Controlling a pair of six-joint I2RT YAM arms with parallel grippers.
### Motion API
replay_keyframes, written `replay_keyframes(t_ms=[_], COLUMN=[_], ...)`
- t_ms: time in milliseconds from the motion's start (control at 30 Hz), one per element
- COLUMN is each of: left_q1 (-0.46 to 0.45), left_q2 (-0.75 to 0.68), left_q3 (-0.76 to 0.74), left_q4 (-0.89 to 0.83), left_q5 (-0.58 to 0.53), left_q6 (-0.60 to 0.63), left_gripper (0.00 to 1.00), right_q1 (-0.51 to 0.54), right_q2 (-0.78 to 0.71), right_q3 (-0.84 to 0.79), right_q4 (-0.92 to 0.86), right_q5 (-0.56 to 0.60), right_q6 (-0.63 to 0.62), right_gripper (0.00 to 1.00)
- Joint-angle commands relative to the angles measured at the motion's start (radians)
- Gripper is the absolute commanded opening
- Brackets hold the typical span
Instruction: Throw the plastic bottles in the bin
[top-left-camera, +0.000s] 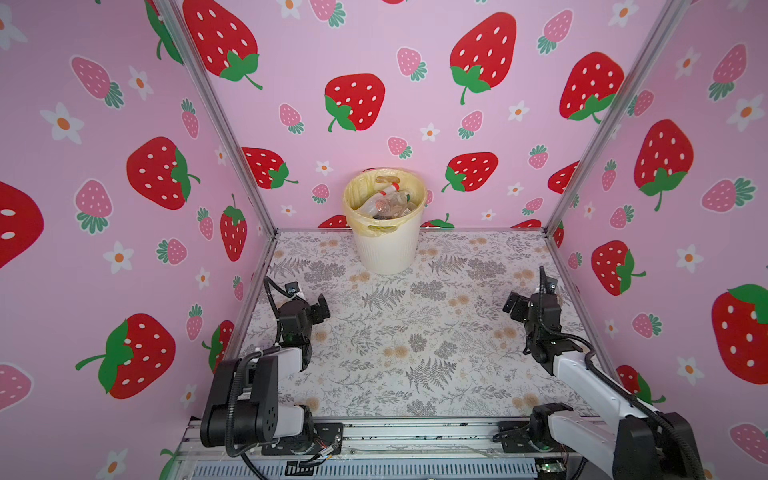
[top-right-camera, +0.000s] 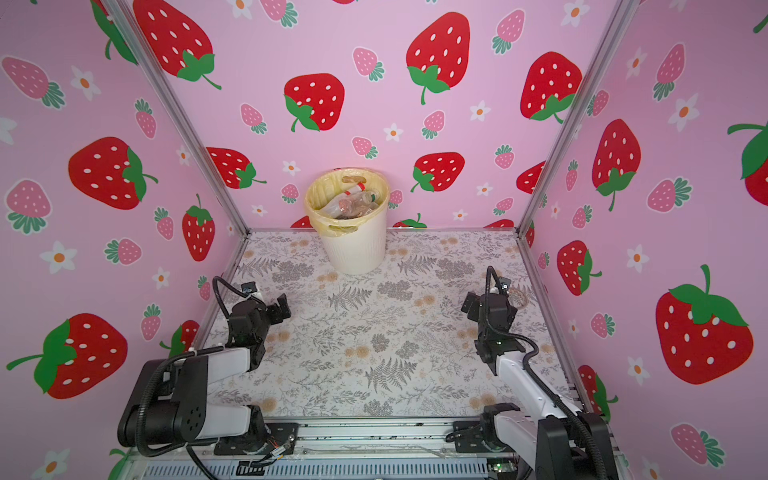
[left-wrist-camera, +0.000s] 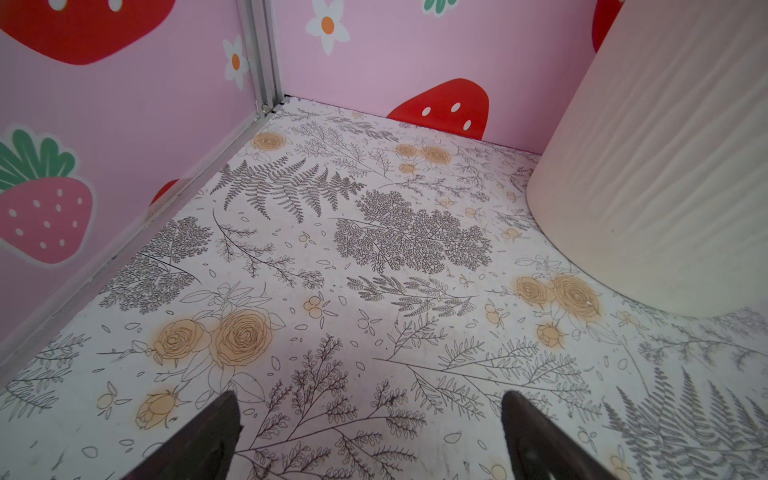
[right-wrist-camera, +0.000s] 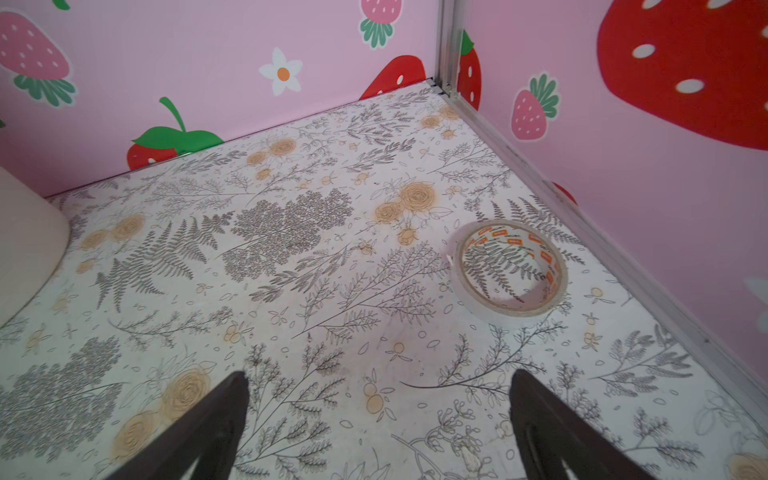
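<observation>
Left tool (left-wrist-camera: 370, 397): jaws wide, nothing between them, low over the left side of the desk (top-left-camera: 395, 357). The bin (top-left-camera: 386, 249) lies ahead of it and toward the middle, and its ribbed wall looms close in the left wrist view. The bin stands upright at back centre against the rear wall. Every one of the plastic bottles (top-left-camera: 386, 201) I can see is inside it, piled on the yellow liner. 1 white bottle with red on it slants up toward the far rim; the rest are too jumbled to give an axis. I see no bottle on the desk in any view. Right tool (right-wrist-camera: 380, 376): also wide and empty, over the right side and further from the bin, with only a sliver of bin wall in the right wrist view. A tape roll (right-wrist-camera: 498, 313) lies flat just ahead of it by the right wall; not a task item. My read: nothing left to pick, and the left arm has the shorter run to the bin.
</observation>
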Motion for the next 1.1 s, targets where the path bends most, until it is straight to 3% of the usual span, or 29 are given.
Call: replay_keyframes(t_ms=[0, 267, 600, 767, 1000, 1033, 1067], left_q1=[0.008, 0.009, -0.010, -0.011, -0.010, -0.010, -0.010], left_q2=[0.075, 0.132, 0.138, 0.138, 0.138, 0.137, 0.137], left_q3=[0.010, 0.082, 0.104, 0.104, 0.105, 0.104, 0.104], left_q4=[0.136, 0.057, 0.023, 0.022, 0.023, 0.023, 0.022], left_q5=[0.079, 0.187, 0.161, 0.161, 0.161, 0.161, 0.161], left_q6=[0.013, 0.061, 0.076, 0.076, 0.075, 0.076, 0.076], left_gripper=[0.99, 0.99, 0.99, 0.99, 0.99, 0.99, 0.99], right_q1=[-0.006, -0.013, -0.036, -0.078, -0.106, -0.105, -0.101], right_q2=[-0.021, 0.092, 0.341, 0.400, 0.486, 0.557, 0.552], right_q3=[-0.071, -0.137, -0.159, -0.232, -0.209, -0.198, -0.171], right_q4=[0.229, 0.483, 0.819, 1.004, 1.044, 1.145, 1.077], right_q5=[0.172, 0.283, 0.328, 0.235, -0.121, -0.136, -0.155], right_q6=[-0.036, -0.102, -0.220, -0.220, -0.337, -0.358, -0.364], right_gripper=[0.99, 0.99, 0.99, 0.99, 0.99, 0.99, 0.99])
